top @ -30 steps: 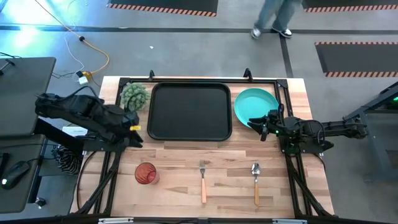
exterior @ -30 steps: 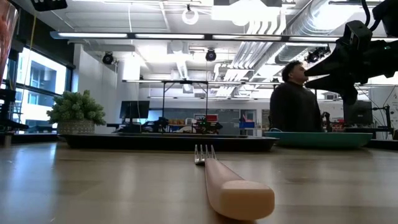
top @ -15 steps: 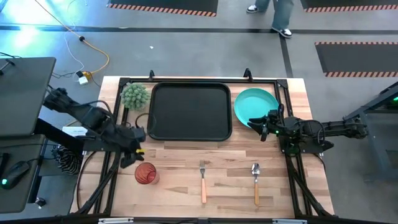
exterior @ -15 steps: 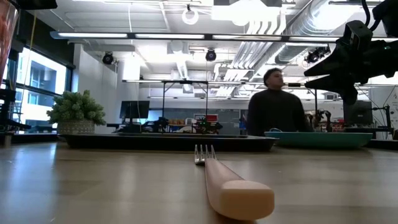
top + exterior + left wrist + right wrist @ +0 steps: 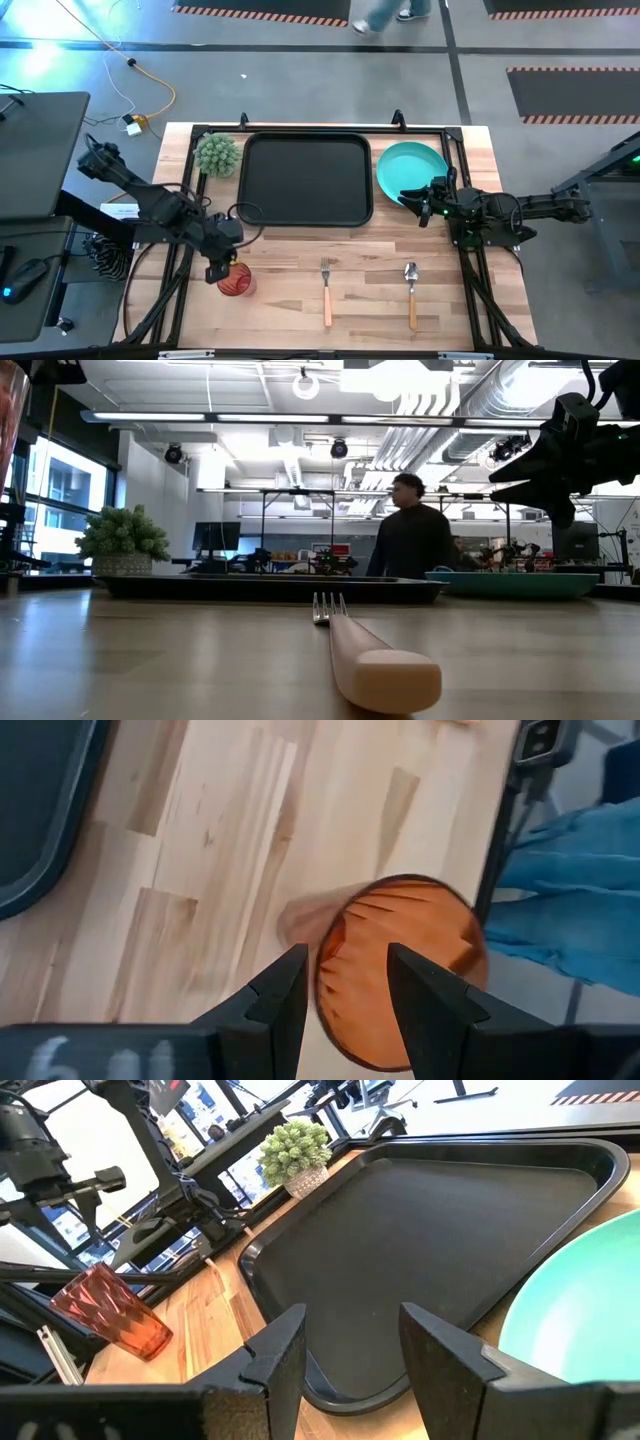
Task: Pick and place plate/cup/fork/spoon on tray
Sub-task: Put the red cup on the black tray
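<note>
1. High view: a light wooden plank table stands on a grey floor marked with striped mats. The large black rectangular tray lies at the far middle, with a green spiky potted plant just beside its left edge and the round teal plate just beside its right. Nearer the front lie the wooden-handled fork and the wooden-handled spoon, apart from each other. The left gripper hangs over the red-brown translucent cup. The right gripper sits at the plate's near edge.

2. Low view: the fork points across the bare planks; a person is in the bright workshop behind.

3. Left wrist view: the dark fingers are spread, straddling the cup's rim without pinching it.

4. Right wrist view: the fingers stand apart, holding nothing, above the tray and plate.
</note>
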Robot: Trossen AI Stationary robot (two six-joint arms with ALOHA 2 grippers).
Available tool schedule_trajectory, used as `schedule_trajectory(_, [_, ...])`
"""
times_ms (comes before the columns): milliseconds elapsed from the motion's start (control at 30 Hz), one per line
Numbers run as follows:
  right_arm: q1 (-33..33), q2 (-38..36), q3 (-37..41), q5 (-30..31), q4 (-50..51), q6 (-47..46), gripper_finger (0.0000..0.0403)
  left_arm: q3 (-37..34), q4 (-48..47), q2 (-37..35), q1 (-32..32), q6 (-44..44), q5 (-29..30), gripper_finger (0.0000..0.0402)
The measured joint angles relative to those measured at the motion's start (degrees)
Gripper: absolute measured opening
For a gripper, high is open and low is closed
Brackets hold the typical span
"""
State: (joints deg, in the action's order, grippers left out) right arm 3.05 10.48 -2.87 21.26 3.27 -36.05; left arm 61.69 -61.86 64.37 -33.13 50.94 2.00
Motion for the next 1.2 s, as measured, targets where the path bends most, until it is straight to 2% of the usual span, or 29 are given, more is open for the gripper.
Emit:
schedule_trajectory(300, [0.0,0.0,0.0,0.0,0.0,0.0,0.0151,0.0,-0.5,3.1,-1.5,0.7,-1.7,0.0126])
schedule_trajectory(600, [0.0,0.0,0.0,0.0,-0.1,0.0,0.0151,0.0,-4.7,7.1,-2.4,1.5,-1.4,0.0126])
schedule_trajectory(867, [0.0,0.0,0.0,0.0,-0.1,0.0,0.0151,0.0,-4.9,9.6,-2.4,1.5,-0.1,0.0125])
schedule_trajectory(1000, [0.0,0.0,0.0,0.0,-0.1,0.0,0.0151,0.0,-4.9,10.3,-2.3,1.5,0.0,0.0099])
schedule_trajectory(1200, [0.0,0.0,0.0,0.0,-0.1,0.0,0.0151,0.0,-4.8,10.9,-2.3,1.5,0.0,0.002])
